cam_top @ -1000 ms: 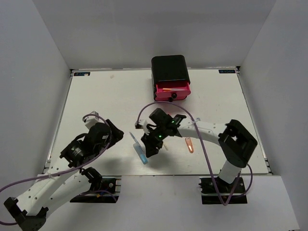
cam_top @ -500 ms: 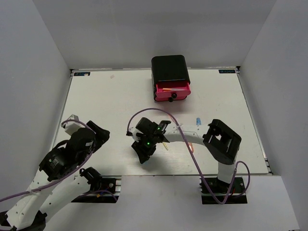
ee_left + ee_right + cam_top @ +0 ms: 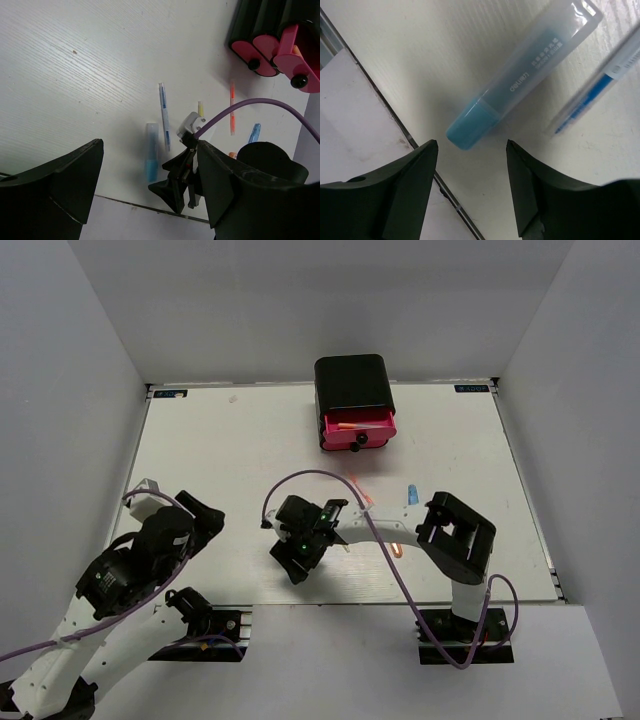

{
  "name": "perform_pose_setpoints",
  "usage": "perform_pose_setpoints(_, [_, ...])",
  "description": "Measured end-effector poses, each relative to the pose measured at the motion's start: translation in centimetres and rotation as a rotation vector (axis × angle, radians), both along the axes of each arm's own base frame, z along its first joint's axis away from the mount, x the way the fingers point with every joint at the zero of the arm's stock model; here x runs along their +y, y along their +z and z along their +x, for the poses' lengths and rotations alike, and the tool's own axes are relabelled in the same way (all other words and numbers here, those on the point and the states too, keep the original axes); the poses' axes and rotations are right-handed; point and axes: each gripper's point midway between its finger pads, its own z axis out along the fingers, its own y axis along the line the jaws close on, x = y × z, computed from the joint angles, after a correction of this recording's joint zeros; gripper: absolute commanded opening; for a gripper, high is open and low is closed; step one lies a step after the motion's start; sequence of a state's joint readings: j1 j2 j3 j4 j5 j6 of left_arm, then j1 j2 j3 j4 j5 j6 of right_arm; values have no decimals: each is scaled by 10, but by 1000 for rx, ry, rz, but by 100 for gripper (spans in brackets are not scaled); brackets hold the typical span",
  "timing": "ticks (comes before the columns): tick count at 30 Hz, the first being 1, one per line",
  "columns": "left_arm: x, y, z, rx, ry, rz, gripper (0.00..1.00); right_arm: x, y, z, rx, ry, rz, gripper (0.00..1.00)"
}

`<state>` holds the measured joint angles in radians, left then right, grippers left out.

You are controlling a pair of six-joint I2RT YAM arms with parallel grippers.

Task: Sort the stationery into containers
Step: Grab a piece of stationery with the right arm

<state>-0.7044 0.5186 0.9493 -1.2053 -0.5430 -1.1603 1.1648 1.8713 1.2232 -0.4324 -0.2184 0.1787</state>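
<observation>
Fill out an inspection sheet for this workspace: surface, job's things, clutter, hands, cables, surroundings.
Surface: white table.
Job's things: black cabinet at the far edge, one pink drawer open with something orange inside. The blue marker and thin pen lie side by side. The yellow pen, orange pen and second blue marker lie loose on the table.
Clutter: nothing seen.
Hands: left hand open, empty; right hand open, low over the blue marker's end.
Cables: purple cable arching off the right arm.
Surroundings: plain pale walls.
</observation>
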Motion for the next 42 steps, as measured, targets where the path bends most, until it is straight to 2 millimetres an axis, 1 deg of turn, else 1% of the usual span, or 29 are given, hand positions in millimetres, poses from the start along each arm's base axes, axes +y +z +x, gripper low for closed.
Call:
perform_pose_setpoints(6, [1, 1, -1, -8, 0, -7, 87, 2, 0, -2, -19, 1, -9, 66])
perform_pose_setpoints(10, [1, 1, -1, -8, 0, -7, 87, 12, 0, 7, -51, -31, -16, 66])
perform_pose_setpoints(13, [1, 2, -1, -11, 0, -10, 87, 17, -4, 11, -72, -56, -33, 66])
perform_pose_setpoints(18, [1, 3, -2, -14, 0, -13, 87, 26, -6, 18, -132, -101, -58, 63])
perform_pose_setpoints(21, [1, 3, -2, -14, 0, -13, 87, 31, -7, 23, -172, -123, -71, 53])
perform_pose_setpoints(22, [1, 3, -1, -15, 0, -13, 87, 30, -8, 23, -182, -126, -76, 48])
perform_pose_setpoints(25, [1, 3, -1, -17, 0, -15, 87, 28, -9, 25, -213, -134, -92, 44])
perform_pose_setpoints(27, [0, 4, 0, -20, 0, -18, 87, 27, -10, 27, -233, -133, -97, 40])
perform_pose_setpoints(28, [0, 4, 0, -22, 0, -19, 87, 26, -11, 27, -241, -131, -97, 35])
perform_pose_setpoints(30, [-1, 1, 1, -20, -1, -18, 87, 26, -11, 28, -262, -118, -93, 30])
perform_pose_setpoints(31, [-1, 0, 1, -20, -1, -17, 87, 26, -11, 28, -265, -114, -90, 26])
perform_pose_setpoints(32, [-2, -1, 1, -19, -2, -17, 87, 26, -11, 28, -268, -106, -81, 26])
perform_pose_setpoints(35, [-3, -4, 2, -18, -7, -23, 87, 25, -9, 24, -266, -65, -45, 18])
perform_pose_setpoints(37, [-5, -6, 2, -18, -12, -30, 87, 20, -6, 18, -249, -26, -22, 14])
perform_pose_setpoints(38, [-7, -7, 2, -20, -17, -36, 87, 17, -2, 15, -242, -5, -11, 12])
perform_pose_setpoints(40, [-12, -14, 3, -14, -32, -48, 87, 17, 14, 14, -252, 27, 32, 8])
perform_pose_setpoints(42, [-17, -23, 3, 3, -50, -54, 87, 23, 38, 19, -291, 52, 103, 7])
